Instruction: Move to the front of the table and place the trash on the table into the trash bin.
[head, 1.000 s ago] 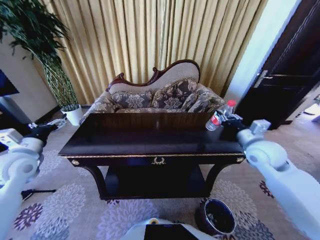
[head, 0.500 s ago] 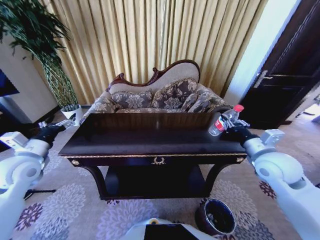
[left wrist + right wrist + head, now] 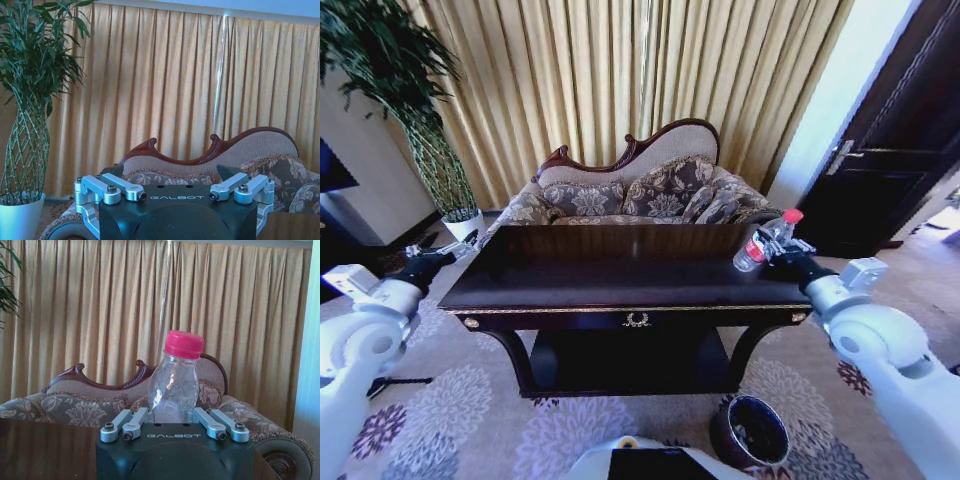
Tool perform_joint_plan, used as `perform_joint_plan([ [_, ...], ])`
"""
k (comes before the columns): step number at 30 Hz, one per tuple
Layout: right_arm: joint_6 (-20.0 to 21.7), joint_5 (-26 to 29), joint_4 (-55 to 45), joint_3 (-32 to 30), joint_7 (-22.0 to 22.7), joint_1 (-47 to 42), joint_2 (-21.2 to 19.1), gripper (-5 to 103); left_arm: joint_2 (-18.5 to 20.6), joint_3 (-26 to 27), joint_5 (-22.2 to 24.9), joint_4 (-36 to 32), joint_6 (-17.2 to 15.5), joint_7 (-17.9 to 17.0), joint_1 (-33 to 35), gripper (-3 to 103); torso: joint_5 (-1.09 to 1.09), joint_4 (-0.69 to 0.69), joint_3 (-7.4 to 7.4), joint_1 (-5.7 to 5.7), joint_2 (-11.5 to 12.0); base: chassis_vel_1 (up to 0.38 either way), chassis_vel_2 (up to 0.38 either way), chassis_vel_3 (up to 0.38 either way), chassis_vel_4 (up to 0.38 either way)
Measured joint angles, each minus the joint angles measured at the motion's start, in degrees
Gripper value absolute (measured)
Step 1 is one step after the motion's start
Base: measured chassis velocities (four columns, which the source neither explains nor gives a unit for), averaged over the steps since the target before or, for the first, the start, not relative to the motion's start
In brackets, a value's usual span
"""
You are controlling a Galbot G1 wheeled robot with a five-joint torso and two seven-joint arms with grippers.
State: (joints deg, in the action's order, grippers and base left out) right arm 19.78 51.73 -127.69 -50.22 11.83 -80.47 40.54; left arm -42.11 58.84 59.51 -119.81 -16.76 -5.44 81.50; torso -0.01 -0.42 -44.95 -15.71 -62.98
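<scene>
Left hand (image 3: 432, 252): it is seen at the left edge of the head view, beside the left end of the desk (image 3: 620, 285); in the left wrist view its fingers (image 3: 122, 189) are spread apart and nothing is held between them.
Desk top: in the head view no other trash is seen on the dark surface.
Bottle (image 3: 765, 240): it is clamped in the right hand (image 3: 782, 250) at the right of the head view, raised above the right end of the desk, its red cap tilted to the upper right.
Trash bin (image 3: 752, 432): it is placed on the carpet at the lower right of the head view, in front of the desk's right leg, well apart from the bottle.
Risk: the bin mouth is judged small, so the bottle could be dropped beside it if it is released too early; the desk edge could also be struck while the arm is lowered.
View difference: the bin and the desk edge are shown by the head view; the grip high on the bottle (image 3: 175, 385) body is shown by the right wrist view.
</scene>
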Motion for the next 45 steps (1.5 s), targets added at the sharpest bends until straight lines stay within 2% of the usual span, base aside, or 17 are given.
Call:
perform_joint_plan([
  [45,-1.5,0.3,1.0,-0.7,-0.3,-0.6,-0.3,25,-1.0,-0.5,0.4,0.1,0.0,0.4,0.3,100,0.0,0.0,0.0,0.0,0.0,0.086,-0.084,-0.09,0.084],
])
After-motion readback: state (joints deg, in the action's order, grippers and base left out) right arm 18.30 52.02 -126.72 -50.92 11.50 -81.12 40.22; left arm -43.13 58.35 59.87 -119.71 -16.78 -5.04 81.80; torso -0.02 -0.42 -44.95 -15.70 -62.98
